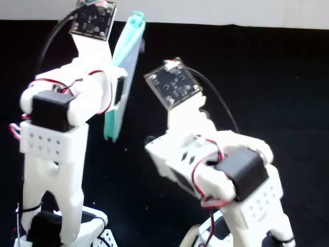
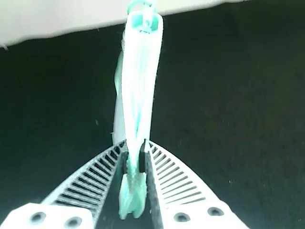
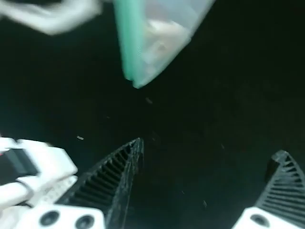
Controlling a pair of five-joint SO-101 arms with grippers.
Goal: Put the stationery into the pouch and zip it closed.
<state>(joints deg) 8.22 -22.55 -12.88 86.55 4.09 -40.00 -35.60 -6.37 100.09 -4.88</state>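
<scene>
A black desk (image 1: 267,77) takes up nearly all of the scene, matte and flecked with pale dust, and at its far edge a white band (image 1: 231,10) runs across, either wall or pale surface, it cannot be told which. Two white arms rise at the near side: the left arm (image 1: 54,134) and the right arm (image 1: 234,180), each with red and black wires along its joints. There is one pouch (image 1: 123,72), with teal edging and see-through walls. It is off the desk, in the air at the left arm. The left end effector (image 2: 136,148) is pressed together on the pouch's near teal edge, its ribbed fingers (image 2: 164,167) pinching the material flat between them, and from there the pouch (image 2: 140,86) stretches away edge-on toward the white band, ending in a teal tab (image 2: 144,21). The right end effector (image 3: 209,148) is spread wide with nothing between its fingertips, over bare black desk; one corner of the pouch (image 3: 152,38) hangs beyond it, apart from both fingers. Something pale shows through the clear wall there, too blurred to tell what it is or to count.
</scene>
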